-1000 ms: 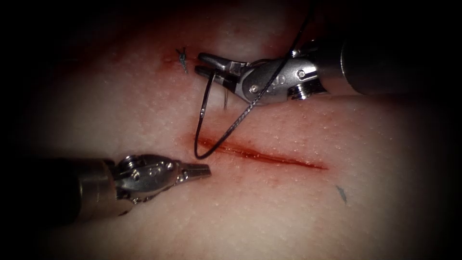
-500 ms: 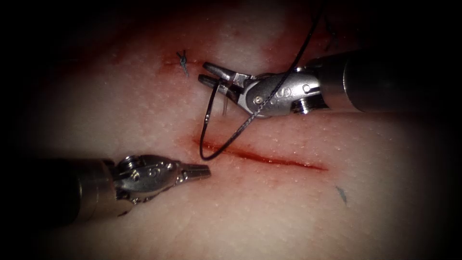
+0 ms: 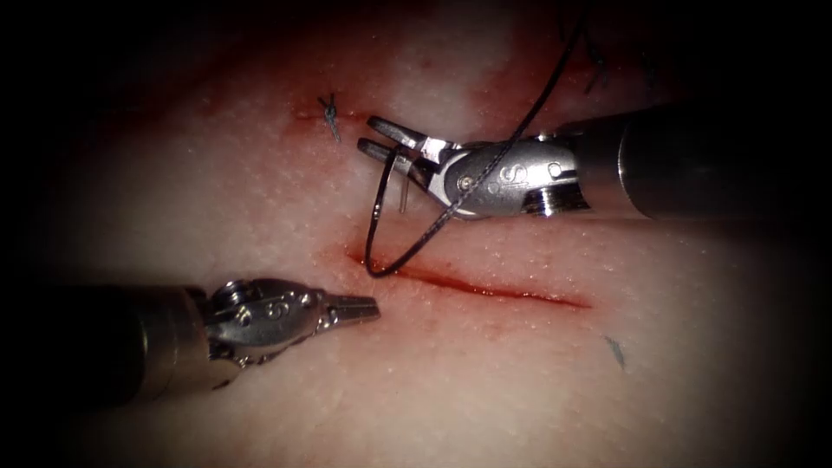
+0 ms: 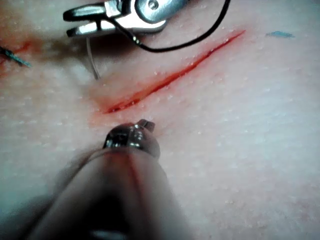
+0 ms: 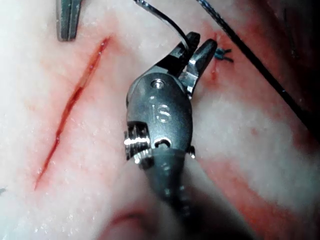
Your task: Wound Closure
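Endoscope view, right hand [image 3: 374, 137]: enters from the right of the frame, upper centre; its jaws stand slightly apart in a narrow fork, with the needle [image 3: 373, 227] crossing between them near one end of its curve; whether they truly pinch it I cannot tell.
Endoscope view, needle: a short pale end showing just below those jaws, above the left end of the cut [image 3: 472, 286]; whether it enters the tissue [image 3: 485, 381] cannot be told.
Endoscope view, thread [image 3: 537, 100]: runs from the dark upper right, across the right hand's body, down toward the cut.
Endoscope view, left hand [image 3: 368, 306]: lower left of the frame, jaws together, holding nothing, tip just below the cut's left end.
Endoscope view, knot [image 3: 329, 111]: a small tied stitch with cut ends at upper centre-left, just left of the right hand's tips, with red fluid [image 3: 303, 111] around it.
Left wrist view, left hand [image 4: 144, 124]: seen end-on, tip near the cut [image 4: 170, 77]; nothing in it.
Left wrist view, right hand [image 4: 75, 22]: beyond the cut, with the needle [image 4: 170, 47] curving from it.
Right wrist view, right hand [image 5: 198, 47]: jaws parted a little around the needle [image 5: 165, 17]; the thread [image 5: 260, 70] passes beside it, the knot [image 5: 223, 54] just next to one jaw tip.
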You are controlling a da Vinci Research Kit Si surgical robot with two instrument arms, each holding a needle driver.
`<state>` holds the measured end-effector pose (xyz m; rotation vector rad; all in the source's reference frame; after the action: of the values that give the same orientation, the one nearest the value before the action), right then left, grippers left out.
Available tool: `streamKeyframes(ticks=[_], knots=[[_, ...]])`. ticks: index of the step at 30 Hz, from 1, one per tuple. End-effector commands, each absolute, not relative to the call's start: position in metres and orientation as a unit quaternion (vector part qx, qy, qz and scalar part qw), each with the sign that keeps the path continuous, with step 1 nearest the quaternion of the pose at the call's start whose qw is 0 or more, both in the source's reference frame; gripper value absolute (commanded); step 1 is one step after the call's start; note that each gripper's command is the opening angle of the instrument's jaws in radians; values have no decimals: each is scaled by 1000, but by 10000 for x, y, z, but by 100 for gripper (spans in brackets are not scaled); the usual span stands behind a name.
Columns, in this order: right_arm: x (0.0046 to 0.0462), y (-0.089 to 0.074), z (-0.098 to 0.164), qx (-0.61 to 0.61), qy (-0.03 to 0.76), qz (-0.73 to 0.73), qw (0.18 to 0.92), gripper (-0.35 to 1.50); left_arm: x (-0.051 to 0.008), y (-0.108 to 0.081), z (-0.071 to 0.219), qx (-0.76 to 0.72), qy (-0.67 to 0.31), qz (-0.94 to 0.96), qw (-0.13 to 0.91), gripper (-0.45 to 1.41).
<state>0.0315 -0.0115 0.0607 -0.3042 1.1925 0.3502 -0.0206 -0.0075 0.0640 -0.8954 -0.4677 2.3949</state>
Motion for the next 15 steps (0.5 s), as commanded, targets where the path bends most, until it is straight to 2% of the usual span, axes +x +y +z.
streamKeyframes(ticks=[1, 15], knots=[[321, -116, 613, -132, 558, 176, 800, -35, -211, -79, 647, -332, -174, 888, 267, -38], [309, -90, 615, -40, 559, 287, 777, -35, -204, -84, 670, -321, -169, 896, 256, -43]])
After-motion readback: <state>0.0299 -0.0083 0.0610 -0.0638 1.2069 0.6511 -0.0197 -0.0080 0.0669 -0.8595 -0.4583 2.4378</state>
